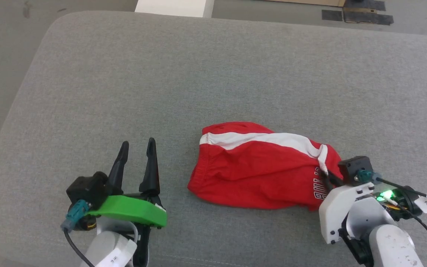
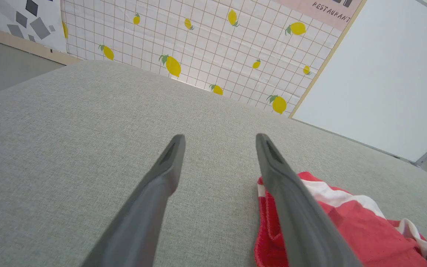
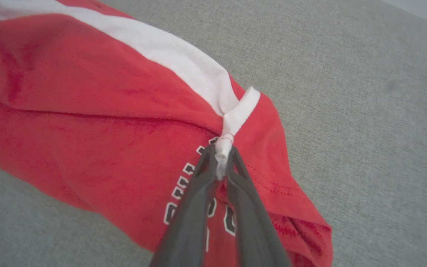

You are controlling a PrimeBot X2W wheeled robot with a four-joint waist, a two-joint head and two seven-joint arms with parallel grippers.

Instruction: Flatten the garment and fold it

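Grey woven upholstery (image 1: 161, 74) covers the whole work area, with a lemon-patterned wall (image 2: 198, 44) behind it in the left wrist view. On this surface, toward the near right part in the head view, lie the red shorts (image 1: 258, 170), crumpled and partly doubled over.

The right gripper (image 3: 219, 157) has its jaws clamped together on a narrow pinch of the white stripe (image 3: 184, 63), close to the lettering (image 3: 184, 207) on the leg. The left gripper (image 1: 137, 146) hovers with its jaws wide apart, holding nothing, near the shorts' other end but not touching them.

The pinch looks thin, so a firm pull could let the trim slip free. With the far end unheld, a pull may also drag the whole bundle across the cloth instead of spreading it, or lift only one layer and leave the rest bunched.

The shorts' long axis runs across the head view, left to right. What seems to be the gathered waist end points to the robot's left, and the printed leg end points right.
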